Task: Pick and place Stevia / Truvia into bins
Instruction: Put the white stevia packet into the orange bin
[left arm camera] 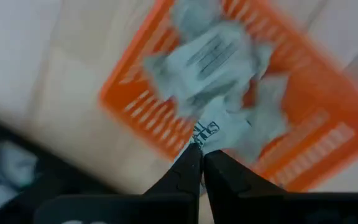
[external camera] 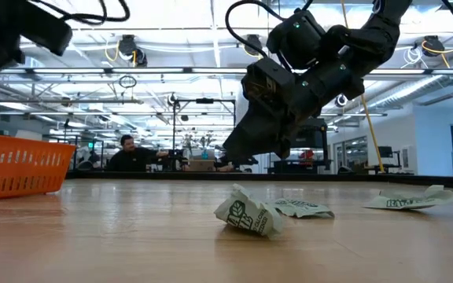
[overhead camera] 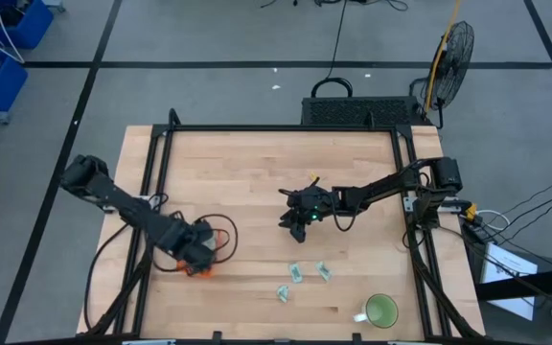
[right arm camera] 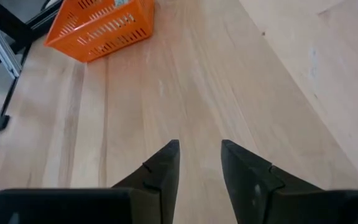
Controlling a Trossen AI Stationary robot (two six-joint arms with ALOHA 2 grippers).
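While the left gripper (left arm camera: 196,163) hangs over the orange tray (left arm camera: 135,93), jaws nearly closed on a packet, three crumpled, featherlight packets (overhead camera: 296,274) lie right of it; the right gripper (right arm camera: 199,163), parted, should pinch raised folds.
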